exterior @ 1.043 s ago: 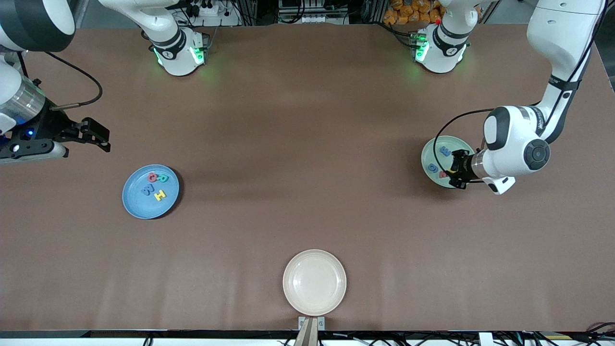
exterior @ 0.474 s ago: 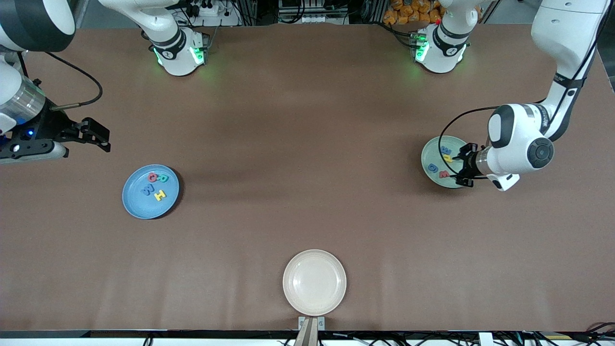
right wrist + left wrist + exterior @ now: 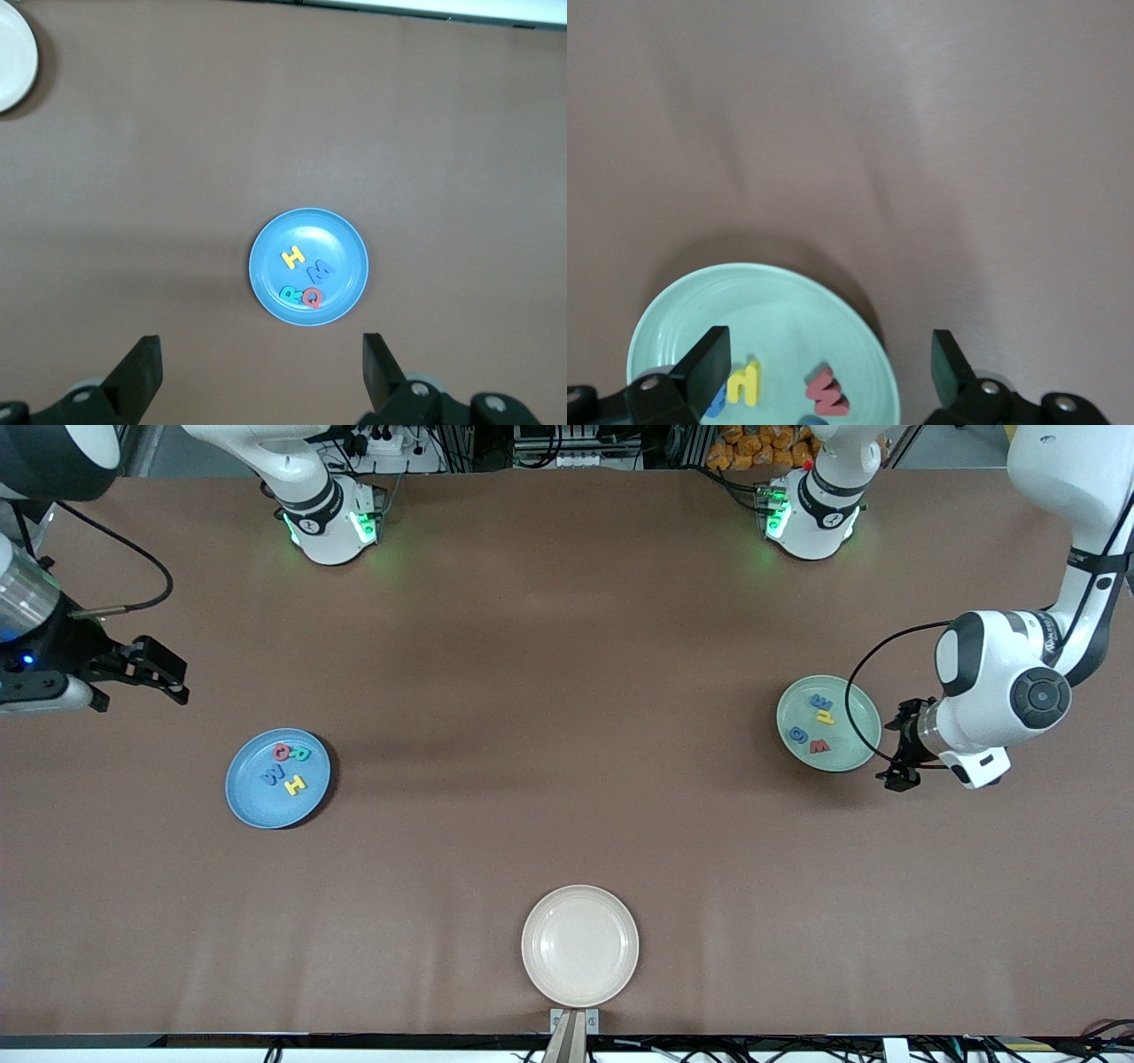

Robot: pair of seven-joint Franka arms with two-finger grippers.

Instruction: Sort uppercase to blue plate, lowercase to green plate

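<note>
The lowercase letters [image 3: 816, 724] are seen lying in the green plate [image 3: 859, 749], just beside the released, empty left gripper [image 3: 902, 748], while the right gripper [image 3: 146, 669] is held spread, well apart from the blue plate [image 3: 248, 806].

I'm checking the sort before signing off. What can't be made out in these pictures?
- Left wrist view: blue letters on the green plate are cut off by the picture's edge and a finger of the left gripper.
- Front view: right gripper fingertips too small to separate.
</note>
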